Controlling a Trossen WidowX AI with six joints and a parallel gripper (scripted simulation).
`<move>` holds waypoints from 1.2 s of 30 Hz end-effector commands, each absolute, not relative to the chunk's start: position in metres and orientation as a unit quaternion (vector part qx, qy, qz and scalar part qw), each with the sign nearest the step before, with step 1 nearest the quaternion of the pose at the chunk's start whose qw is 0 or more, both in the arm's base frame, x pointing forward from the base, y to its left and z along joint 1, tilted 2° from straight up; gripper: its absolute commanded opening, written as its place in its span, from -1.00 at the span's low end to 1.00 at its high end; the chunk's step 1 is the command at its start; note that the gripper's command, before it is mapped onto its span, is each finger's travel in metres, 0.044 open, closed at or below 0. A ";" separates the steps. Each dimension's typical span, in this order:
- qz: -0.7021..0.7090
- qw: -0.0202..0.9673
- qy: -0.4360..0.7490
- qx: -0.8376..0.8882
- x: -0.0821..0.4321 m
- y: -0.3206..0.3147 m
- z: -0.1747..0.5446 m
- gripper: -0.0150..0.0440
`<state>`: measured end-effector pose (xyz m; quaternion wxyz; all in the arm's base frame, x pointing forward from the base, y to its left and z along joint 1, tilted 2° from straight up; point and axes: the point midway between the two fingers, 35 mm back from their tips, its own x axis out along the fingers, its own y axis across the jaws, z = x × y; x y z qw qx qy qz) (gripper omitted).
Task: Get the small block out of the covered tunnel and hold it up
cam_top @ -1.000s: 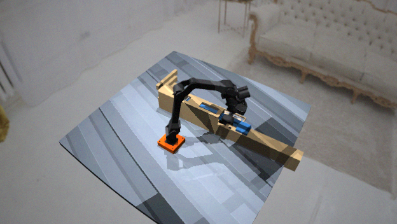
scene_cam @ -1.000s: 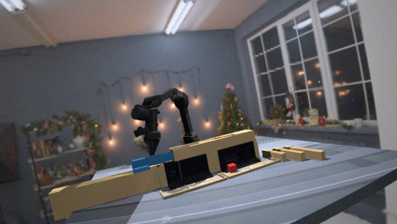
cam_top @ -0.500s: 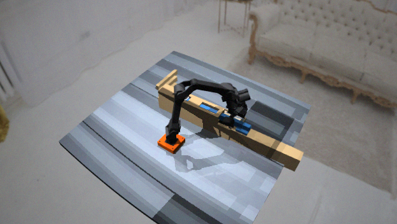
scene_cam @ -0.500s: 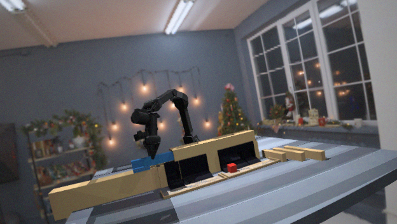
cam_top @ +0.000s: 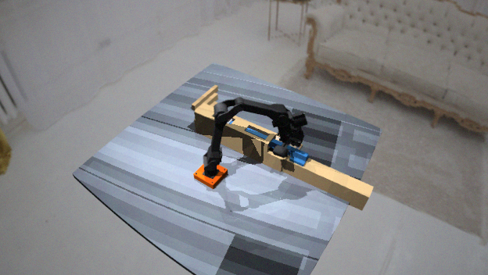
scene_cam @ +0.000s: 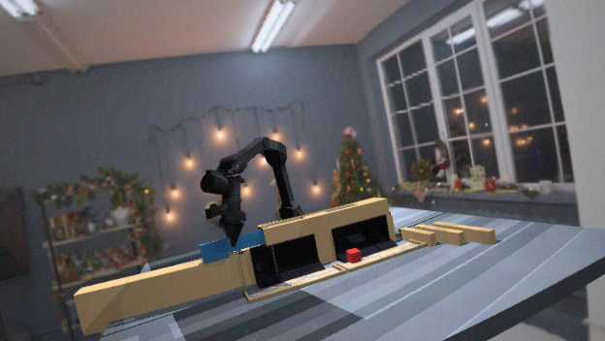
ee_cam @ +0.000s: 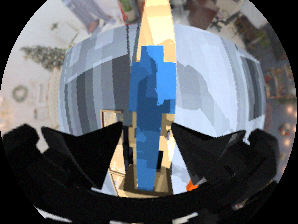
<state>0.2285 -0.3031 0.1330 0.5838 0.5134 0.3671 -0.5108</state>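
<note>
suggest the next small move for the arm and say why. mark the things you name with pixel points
I'd probably close the fingers (cam_top: 280,151) (scene_cam: 234,232) onto the blue handle (cam_top: 300,157) (scene_cam: 213,252) (ee_cam: 148,90): they stand open, one on each side of it, with gaps showing in the wrist view.
</note>
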 end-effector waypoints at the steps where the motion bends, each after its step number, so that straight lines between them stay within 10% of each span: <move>1: -0.511 0.584 0.367 0.513 0.229 -0.303 0.134 0.29; 14: -0.511 0.584 0.367 0.514 0.229 -0.302 0.134 -0.49; 36: -0.507 0.582 0.371 0.516 0.233 -0.240 0.125 -0.49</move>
